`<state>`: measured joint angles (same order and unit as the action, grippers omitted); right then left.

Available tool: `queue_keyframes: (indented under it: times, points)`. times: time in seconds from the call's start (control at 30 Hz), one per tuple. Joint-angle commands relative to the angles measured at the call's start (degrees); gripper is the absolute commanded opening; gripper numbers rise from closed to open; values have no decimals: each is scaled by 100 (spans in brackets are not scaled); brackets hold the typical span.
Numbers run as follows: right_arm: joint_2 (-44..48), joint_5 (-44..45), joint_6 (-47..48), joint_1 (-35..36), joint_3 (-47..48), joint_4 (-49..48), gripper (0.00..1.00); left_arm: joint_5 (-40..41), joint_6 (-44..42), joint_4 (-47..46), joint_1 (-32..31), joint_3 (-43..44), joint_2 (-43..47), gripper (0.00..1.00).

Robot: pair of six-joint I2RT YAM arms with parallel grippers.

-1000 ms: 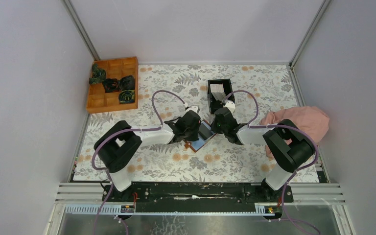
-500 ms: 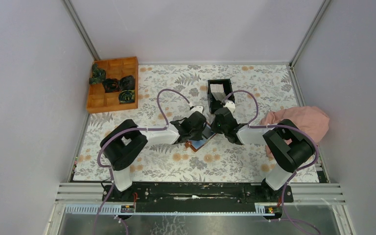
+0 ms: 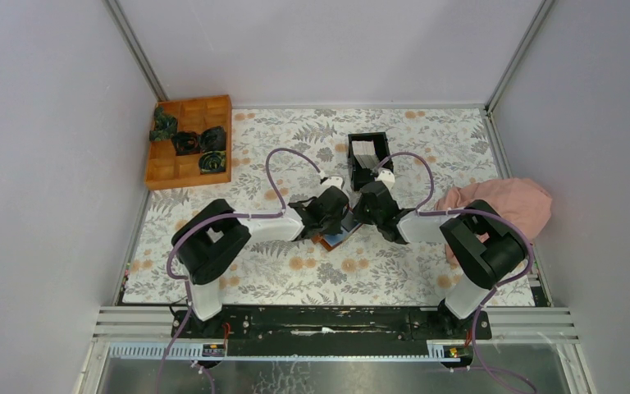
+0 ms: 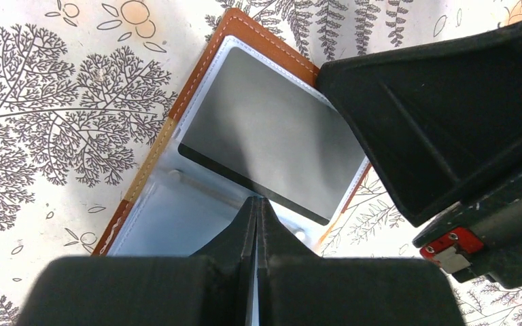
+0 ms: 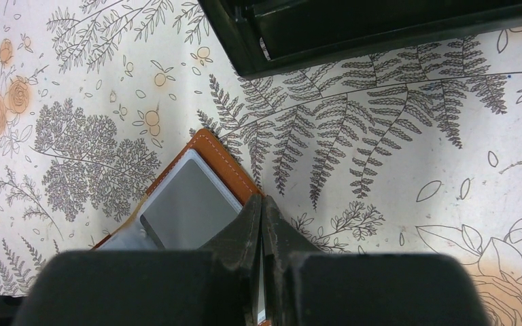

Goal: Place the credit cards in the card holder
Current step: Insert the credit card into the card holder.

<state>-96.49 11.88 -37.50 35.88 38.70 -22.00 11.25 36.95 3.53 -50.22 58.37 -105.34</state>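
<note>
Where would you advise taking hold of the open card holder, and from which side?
Probably its stitched brown border at the free corner, approached low from the side. The card holder lies open and flat on the table, pockets up, so there is nothing to pinch from above; only the thin edge offers a bite.

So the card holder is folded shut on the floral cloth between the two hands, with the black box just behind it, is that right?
Not quite: the card holder lies open, not folded shut, a grey card in a clear pocket facing up, as the left wrist view shows. It is on the floral cloth between the left hand and right hand, the black box just behind.
</note>
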Motion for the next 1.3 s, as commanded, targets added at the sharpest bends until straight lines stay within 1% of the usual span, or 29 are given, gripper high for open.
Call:
queue_keyframes:
  times: [0.0,0.17,0.3,0.4,0.5,0.6,0.8,0.87,1.27]
  points:
    - [-288,-171,68,7,-341,873,5,189,-7,-163,-41,104,-267,0]
    - [-190,-78,42,7,-398,906,5,291,-45,-150,-36,-10,-211,0]
    - [-13,79,64,7,-365,1041,8,515,-81,-146,-33,-273,106,1]
    - [33,139,112,7,-281,1147,10,607,-107,-142,-36,-414,390,5]
    - [9,141,150,7,-216,1210,10,681,-126,-127,-36,-473,565,14]
    - [-2,106,154,7,-226,1192,10,719,-127,-148,-33,-548,636,17]
    - [95,87,100,7,-474,1106,10,653,-153,-288,-34,-533,428,17]
    - [332,80,102,15,-561,1114,10,582,-140,-374,-32,-501,323,18]
    - [649,163,-73,139,-927,1067,10,182,-80,-608,-33,10,-153,18]
